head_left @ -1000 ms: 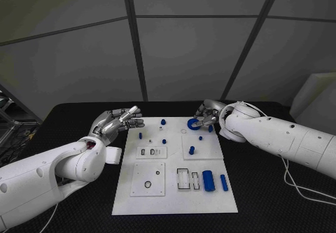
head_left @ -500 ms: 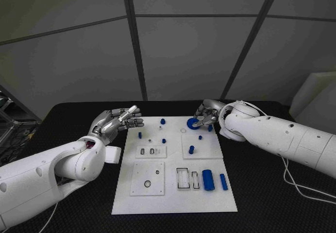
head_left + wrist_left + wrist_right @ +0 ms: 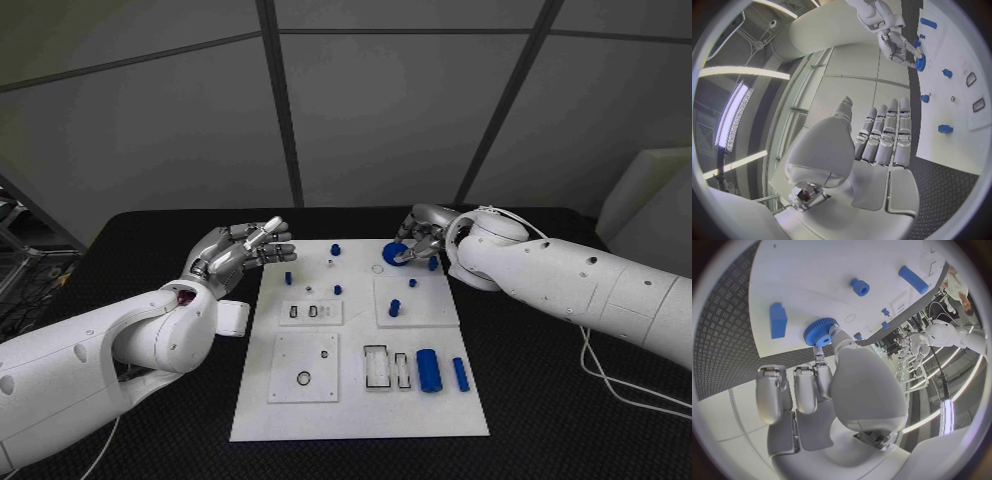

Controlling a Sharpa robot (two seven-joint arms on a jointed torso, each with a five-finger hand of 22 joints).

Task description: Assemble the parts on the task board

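Note:
The white task board [image 3: 361,400] lies in the middle of the black table. My right hand [image 3: 415,240] is at the board's far right corner and pinches a blue toothed gear [image 3: 395,254] between thumb and finger. The right wrist view shows the gear [image 3: 820,331] close over the board's surface, next to a blue block [image 3: 778,320]. My left hand [image 3: 238,250] hovers beside the board's far left corner, fingers straight and holding nothing. In the left wrist view the left hand [image 3: 876,145] is empty, and the gear [image 3: 920,62] sits in the other hand.
Small blue pegs [image 3: 336,249] [image 3: 289,278] [image 3: 394,310] stand on the far half of the board. A thick blue cylinder [image 3: 430,371] and a slim one [image 3: 460,375] lie at the near right. A white cable [image 3: 620,385] runs over the table on the right.
My right hand with the gear has stayed in place at the board's far edge. The left hand has stayed where it was.

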